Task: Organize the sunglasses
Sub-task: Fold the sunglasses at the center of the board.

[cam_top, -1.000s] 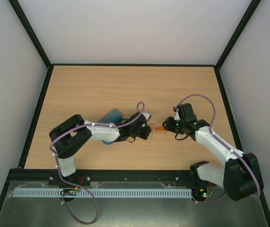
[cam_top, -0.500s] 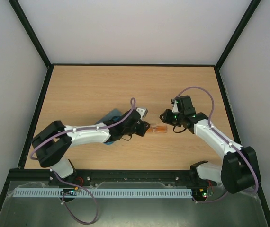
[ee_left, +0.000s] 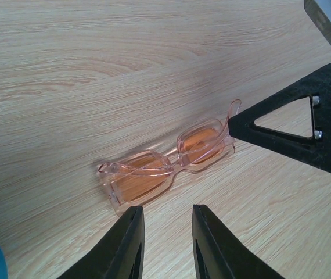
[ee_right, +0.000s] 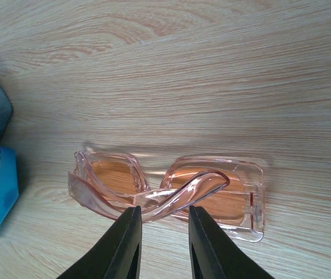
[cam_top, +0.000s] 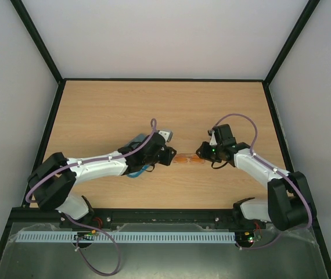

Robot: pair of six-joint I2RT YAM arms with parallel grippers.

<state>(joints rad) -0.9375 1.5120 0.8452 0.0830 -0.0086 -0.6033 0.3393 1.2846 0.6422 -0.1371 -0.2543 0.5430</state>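
Orange-lensed, clear pink plastic-framed sunglasses point(cam_top: 189, 158) lay folded on the light wooden table point(cam_top: 125, 104), between the 2 grippers. Left gripper point(ee_left: 166, 210) was slightly parted and empty, just short of them. Right gripper point(ee_right: 164, 209) sat at a folded temple, grasp unclear.

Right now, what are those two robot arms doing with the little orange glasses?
Both arms stretch in toward one pair of orange-lensed sunglasses, which lie folded on the wooden table. The left gripper is at one end of them and the right gripper is at the other, each with its fingers a little apart. Neither looks to be squeezing the glasses at this moment. A blue case lies beside the left arm.
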